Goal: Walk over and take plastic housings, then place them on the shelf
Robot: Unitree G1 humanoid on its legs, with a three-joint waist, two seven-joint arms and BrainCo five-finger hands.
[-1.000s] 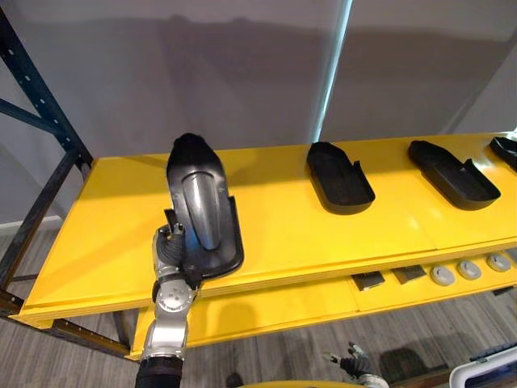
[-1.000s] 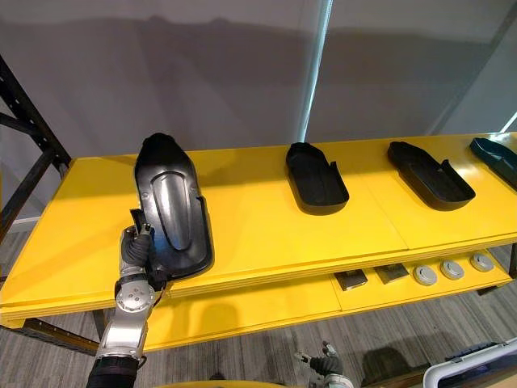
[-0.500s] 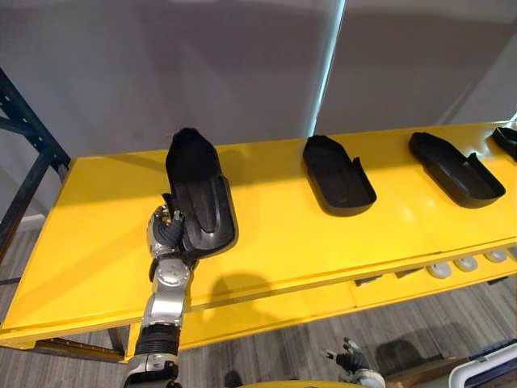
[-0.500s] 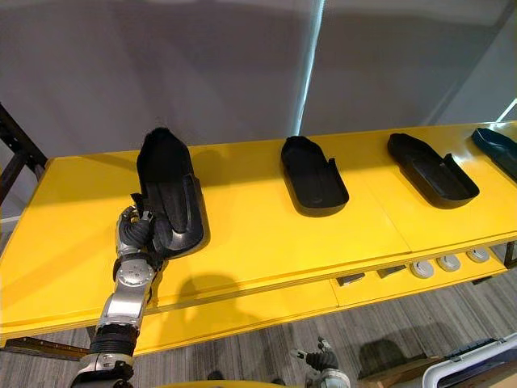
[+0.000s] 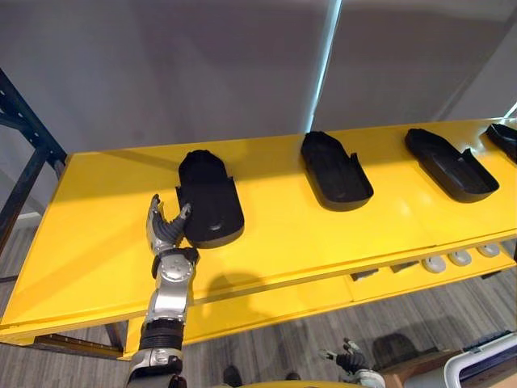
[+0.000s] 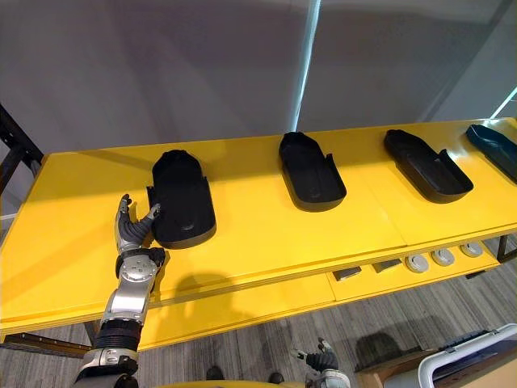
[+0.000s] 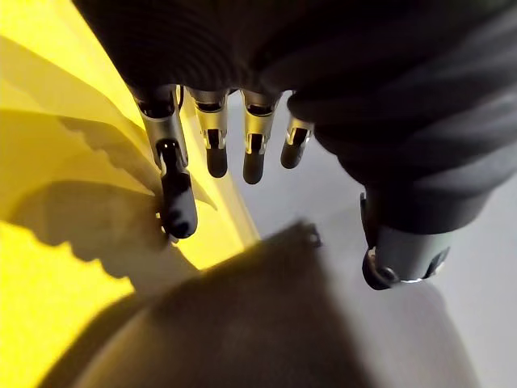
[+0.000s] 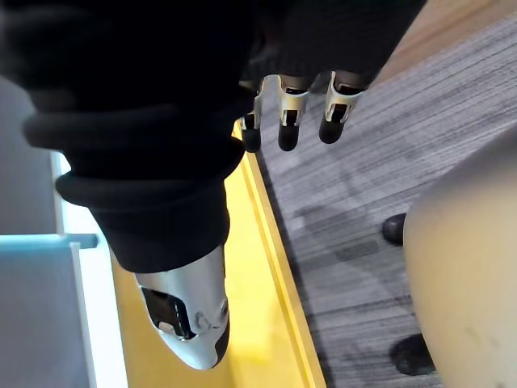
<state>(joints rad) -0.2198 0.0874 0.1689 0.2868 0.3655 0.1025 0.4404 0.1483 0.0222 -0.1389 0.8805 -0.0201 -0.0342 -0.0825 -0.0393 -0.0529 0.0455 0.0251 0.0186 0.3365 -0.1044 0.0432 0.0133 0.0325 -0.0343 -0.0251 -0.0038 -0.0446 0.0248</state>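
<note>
Yellow shelf (image 5: 97,212) against a grey wall. Left hand (image 5: 165,232) had its fingers spread wide and empty at the shelf's front left. Black plastic housing (image 5: 210,202) lay flat on the shelf's left part. Placing looked done; next, pull back and fetch another. Right hand (image 6: 323,360) hung below the shelf, fingers relaxed.

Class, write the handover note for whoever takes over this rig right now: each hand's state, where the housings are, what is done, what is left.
Left hand: open and empty, by the near left corner of the leftmost housing; I cannot tell whether the thumb touches it.
Right hand: open and empty, hanging low in front of the yellow shelf.
Housings: the leftmost housing, second housing, third housing and fourth housing lie in a row on the shelf, apart from one another.
Done: four are on the shelf.
Left: draw the left hand clear, then probably fetch any further housings.
</note>
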